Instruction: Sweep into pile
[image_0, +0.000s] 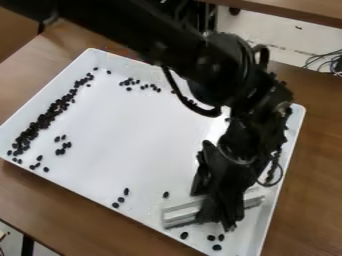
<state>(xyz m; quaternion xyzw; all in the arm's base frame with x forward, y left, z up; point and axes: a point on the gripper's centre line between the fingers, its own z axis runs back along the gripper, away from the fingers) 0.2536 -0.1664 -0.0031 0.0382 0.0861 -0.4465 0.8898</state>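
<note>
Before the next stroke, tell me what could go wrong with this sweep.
The black beans between the grey bar and the white tray's near rim might get pinned or flicked out. The gripper holds the bar near its middle, so it could twist on contact. Beans packed along the tray's image-left side may be missed.

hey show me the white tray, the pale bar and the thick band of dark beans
White tray (147, 135), camera view, bare floor.
Pale bar (182, 213), camera view, exposed left end.
Band of dark beans (45, 119), camera view, its middle.

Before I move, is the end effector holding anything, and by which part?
Yes, the end effector holds the pale bar near its middle, an end sticking out on either side.
</note>
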